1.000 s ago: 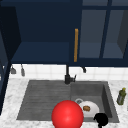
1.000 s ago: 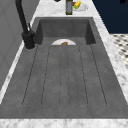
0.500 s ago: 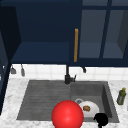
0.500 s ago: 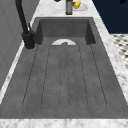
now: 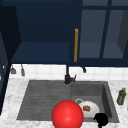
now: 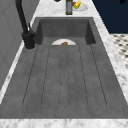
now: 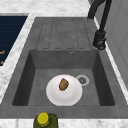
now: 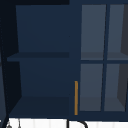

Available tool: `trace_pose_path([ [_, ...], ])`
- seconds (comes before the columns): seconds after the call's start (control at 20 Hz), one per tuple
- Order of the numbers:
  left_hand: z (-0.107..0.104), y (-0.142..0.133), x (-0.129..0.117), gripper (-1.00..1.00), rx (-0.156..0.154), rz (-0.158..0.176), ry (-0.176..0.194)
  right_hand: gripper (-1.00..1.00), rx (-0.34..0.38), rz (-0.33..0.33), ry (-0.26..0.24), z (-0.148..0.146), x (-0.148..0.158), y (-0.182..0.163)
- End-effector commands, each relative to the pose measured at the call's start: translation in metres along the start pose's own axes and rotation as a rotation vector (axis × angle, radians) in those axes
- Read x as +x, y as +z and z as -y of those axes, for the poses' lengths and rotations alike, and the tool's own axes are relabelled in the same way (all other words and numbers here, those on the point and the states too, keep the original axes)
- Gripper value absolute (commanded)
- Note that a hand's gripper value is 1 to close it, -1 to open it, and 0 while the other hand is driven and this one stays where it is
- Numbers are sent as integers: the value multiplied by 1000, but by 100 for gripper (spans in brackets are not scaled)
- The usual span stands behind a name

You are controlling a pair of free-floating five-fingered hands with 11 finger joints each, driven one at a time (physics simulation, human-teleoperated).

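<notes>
A black hand [image 5: 101, 119] is hanging at the sink's [image 5: 106, 90] front edge; whether its fingers are open or curled cannot be told. Just behind and left of it, a white plate [image 5: 90, 107] is lying flat in the basin, holding a small brown bit of food [image 5: 86, 108]. Farther back, the black tap [image 5: 67, 76] is standing.

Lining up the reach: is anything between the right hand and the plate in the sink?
Nothing visible. In the front view the right hand hangs at the front rim of the sink, close beside the near edge of the plate. The red ball is to the plate's left, off that line.
</notes>
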Motion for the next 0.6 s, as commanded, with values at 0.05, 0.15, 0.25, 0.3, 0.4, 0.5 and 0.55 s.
trace_pose_path([
  [0.05,-19,2,11,-100,-60,-23,64,0,0,0,0,0,0,0],
  [0.15,-25,2,18,-100,-68,-26,76,0,0,0,0,0,0,0],
  [0.25,-32,2,24,-100,-69,-27,85,0,0,0,0,0,0,0],
  [0.3,-36,1,28,-100,-70,-28,89,0,0,0,0,0,0,0],
  [0.4,-48,0,34,-100,-63,-17,89,0,0,0,0,0,0,0],
  [0.5,-61,-4,40,-100,-59,-7,92,0,0,0,0,0,0,0],
  [0.55,-67,-6,43,-100,-60,-2,93,0,0,0,0,0,0,0],
])
